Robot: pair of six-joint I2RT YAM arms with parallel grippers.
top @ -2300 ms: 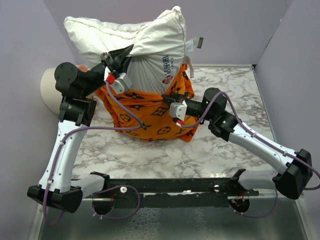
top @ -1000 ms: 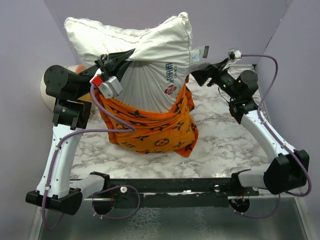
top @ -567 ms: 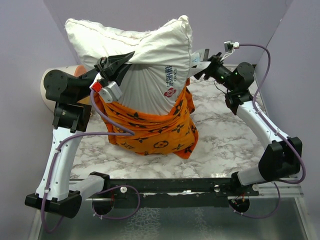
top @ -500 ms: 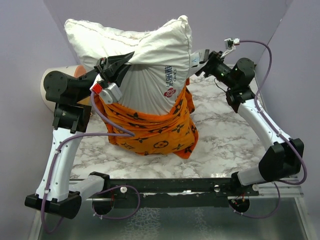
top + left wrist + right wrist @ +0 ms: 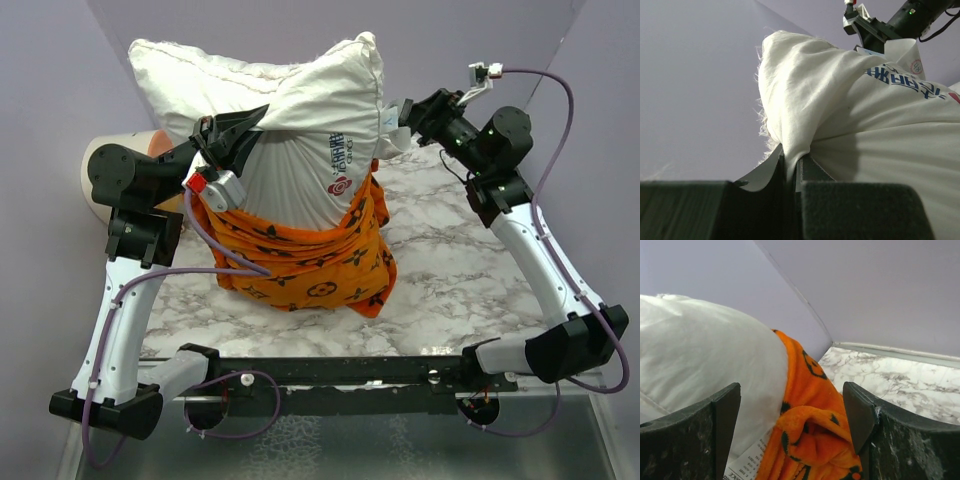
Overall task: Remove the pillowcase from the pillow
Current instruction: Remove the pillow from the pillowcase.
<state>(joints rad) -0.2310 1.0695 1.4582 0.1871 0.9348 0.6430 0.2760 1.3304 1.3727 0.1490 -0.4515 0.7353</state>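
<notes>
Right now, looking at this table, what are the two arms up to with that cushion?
They are stripping the orange pillowcase off the white pillow. The left gripper is shut on a fold of the pillow's fabric, holding it upright. The right gripper is open beside the pillow's upper right corner, gripping nothing. The pillowcase is bunched around the pillow's lower part; most of the pillow is bare.
</notes>
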